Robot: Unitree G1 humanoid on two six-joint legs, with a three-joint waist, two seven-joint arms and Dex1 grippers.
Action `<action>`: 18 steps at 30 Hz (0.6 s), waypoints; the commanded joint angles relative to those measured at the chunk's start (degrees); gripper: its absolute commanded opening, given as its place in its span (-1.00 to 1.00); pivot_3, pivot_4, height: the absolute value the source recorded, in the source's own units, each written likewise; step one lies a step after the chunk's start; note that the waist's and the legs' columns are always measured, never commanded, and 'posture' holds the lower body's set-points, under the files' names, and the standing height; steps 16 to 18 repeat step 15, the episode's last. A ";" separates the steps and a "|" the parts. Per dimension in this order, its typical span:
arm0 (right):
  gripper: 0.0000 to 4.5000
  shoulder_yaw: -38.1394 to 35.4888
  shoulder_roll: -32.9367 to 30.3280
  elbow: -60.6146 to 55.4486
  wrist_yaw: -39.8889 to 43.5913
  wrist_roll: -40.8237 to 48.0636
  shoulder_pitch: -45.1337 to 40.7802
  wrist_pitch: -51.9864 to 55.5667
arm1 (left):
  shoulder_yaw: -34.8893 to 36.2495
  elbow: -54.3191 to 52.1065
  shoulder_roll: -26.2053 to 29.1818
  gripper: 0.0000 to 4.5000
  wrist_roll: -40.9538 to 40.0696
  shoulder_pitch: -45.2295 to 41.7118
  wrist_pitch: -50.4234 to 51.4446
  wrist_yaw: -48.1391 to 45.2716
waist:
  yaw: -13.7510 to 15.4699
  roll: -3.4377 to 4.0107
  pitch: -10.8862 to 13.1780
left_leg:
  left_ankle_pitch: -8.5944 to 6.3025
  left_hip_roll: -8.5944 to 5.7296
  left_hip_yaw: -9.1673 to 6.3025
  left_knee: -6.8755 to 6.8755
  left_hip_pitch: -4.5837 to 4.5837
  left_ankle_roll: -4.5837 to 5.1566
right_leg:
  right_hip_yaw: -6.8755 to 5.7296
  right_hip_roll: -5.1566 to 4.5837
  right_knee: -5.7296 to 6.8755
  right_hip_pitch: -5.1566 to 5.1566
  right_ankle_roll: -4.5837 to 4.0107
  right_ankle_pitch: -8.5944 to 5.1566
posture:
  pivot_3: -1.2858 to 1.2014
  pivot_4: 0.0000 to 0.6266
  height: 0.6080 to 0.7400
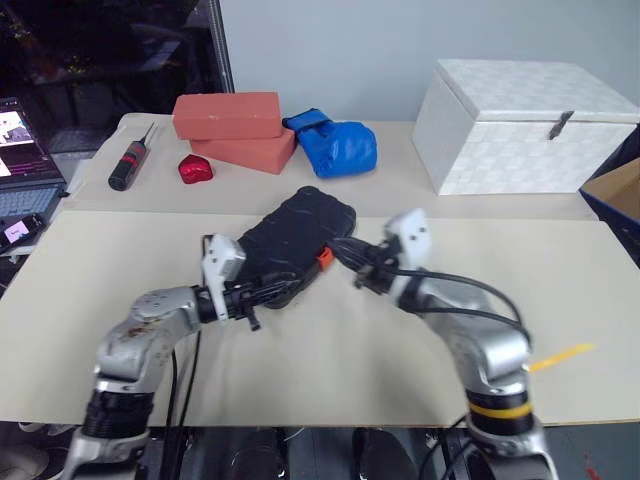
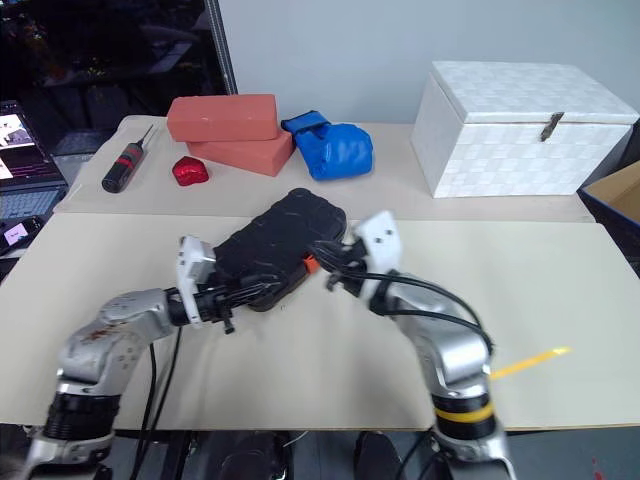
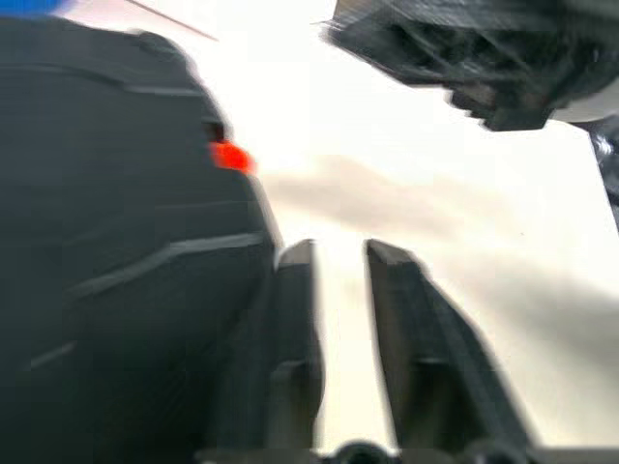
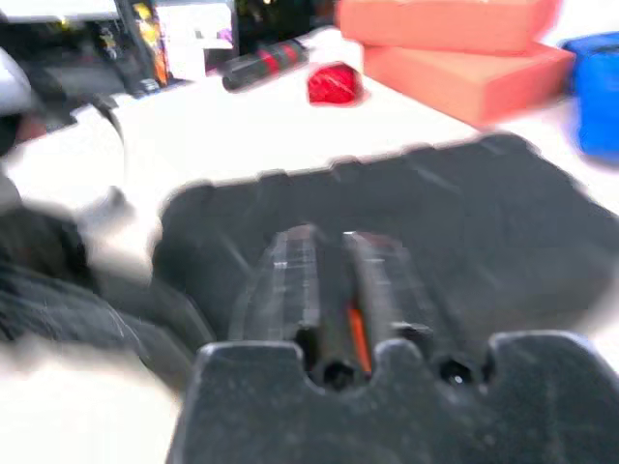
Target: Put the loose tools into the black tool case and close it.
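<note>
The black tool case (image 1: 300, 232) lies shut on the beige table, its lid down and its orange latch (image 1: 324, 257) on the long side facing my right arm. My left gripper (image 1: 280, 288) sits at the case's near end, right beside its edge. Its fingers (image 3: 295, 290) stand a little open with nothing between them. My right gripper (image 1: 342, 250) points at the latch side from just off the case. Its fingers (image 4: 290, 275) stand narrowly open, with the orange latch visible through the gap. Of the loose tools, only the screwdriver is in view.
At the back left lie a black-and-red screwdriver (image 1: 130, 160), two red bricks (image 1: 235, 125), a small shiny red object (image 1: 195, 168) and a blue bundle (image 1: 335, 146). A white textured box (image 1: 520, 125) stands back right. A laptop (image 1: 25, 175) is far left.
</note>
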 commanded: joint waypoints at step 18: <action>0.99 -24.63 -19.72 -1.20 21.42 4.43 25.95 -21.28 | 13.43 -6.69 9.00 1.00 -4.49 18.89 -5.75 -3.30 | 1.18 -0.03 0.16 | -0.28 0.24 -0.07 0.28 0.43 -0.57 | -0.05 -0.11 -0.08 0.14 -0.06 -0.50 | 0.03 -0.52 1.00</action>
